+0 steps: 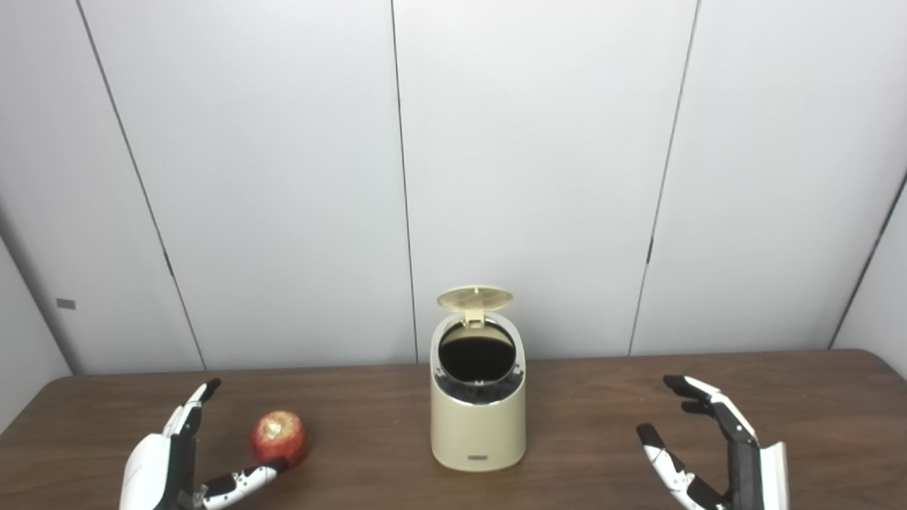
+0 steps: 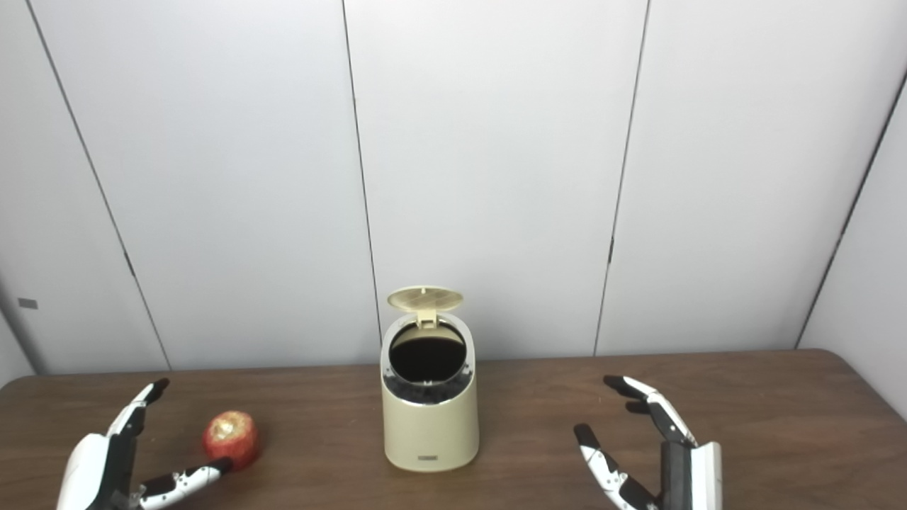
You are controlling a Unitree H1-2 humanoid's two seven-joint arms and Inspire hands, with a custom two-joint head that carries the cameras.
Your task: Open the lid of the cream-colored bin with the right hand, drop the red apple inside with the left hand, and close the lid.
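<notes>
Counter (image 1: 609,397): a dark wood top stood before pale wall panels and carried everything in the scene.
Bin (image 1: 478,432): the cream-colored bin stood upright at mid-counter, nearer the front edge than the back.
Lid (image 1: 475,298): it was tipped up at the rear, leaving the dark mouth uncovered; the opening step appeared done.
Right hand (image 1: 716,446): it was partly open near the front right corner, holding nothing, well apart from the bin.
Left hand (image 1: 181,457): it was spread open at the front left corner, empty, thumb tip at the fruit's base.
Apple (image 1: 279,437): the red apple rested on the counter, left of the bin.
Step in hand: picking up the apple.
Next move: it likely called for the left hand to close round the apple, lift it and carry it over the mouth.
</notes>
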